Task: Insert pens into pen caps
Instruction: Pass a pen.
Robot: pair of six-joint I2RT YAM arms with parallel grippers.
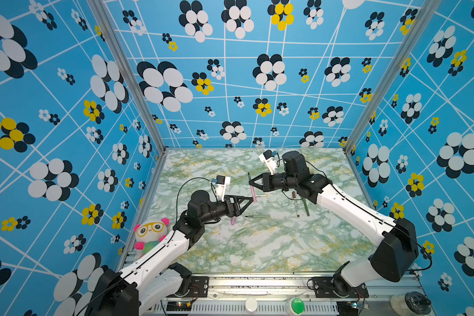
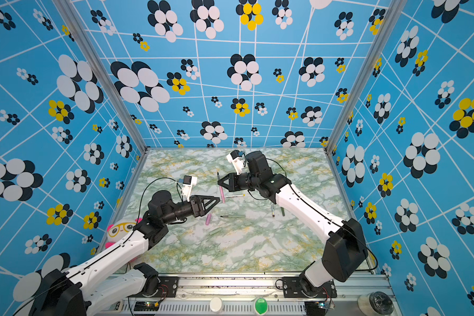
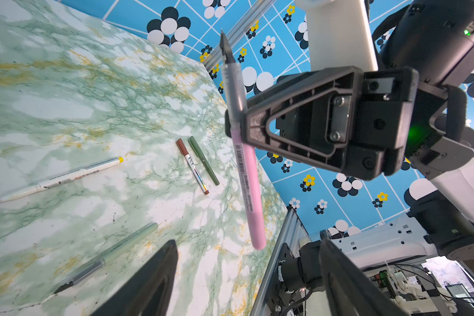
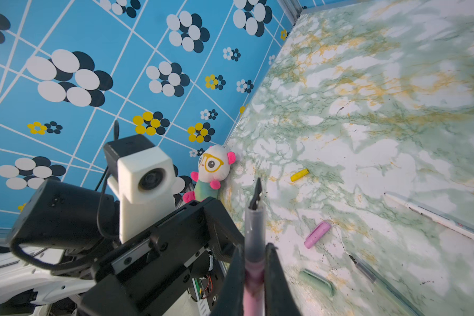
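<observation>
Nearest, in the front left corner of the marbled table (image 1: 285, 251), a plush toy (image 1: 149, 235) with yellow glasses sits against the wall. The right wrist view shows a yellow cap (image 4: 299, 175) lying on its side on the table, out from the toy. Toward the middle lies a pale green cap (image 1: 241, 231). A little further in is a pink cap (image 1: 233, 220), near it but apart. Just beyond them a pale green pen (image 1: 259, 216) lies flat, its dark nib bare and turned toward the pink cap. Over the pink cap the left gripper (image 1: 250, 199) reaches in roughly level, its fingers (image 3: 153, 273) spread wide apart and closed on nothing. Off to the right, partly under the right arm in both top views, a brown pen (image 1: 295, 203) and a dark green pen (image 1: 305, 206) lie side by side, almost parallel. Behind the left gripper's tips a white pen with a yellow end (image 1: 260, 195) lies flat, nib bare. Farthest back, the right gripper (image 1: 250, 183) pinches the pink pen (image 1: 254, 194) in the air, jaws pressed together where the clear grey grip meets the pink barrel. That pen stands steeply tilted and uncapped. Its black nib points up toward the back wall, and its pink end hangs just off the left gripper's spread fingertips, apart from them.
</observation>
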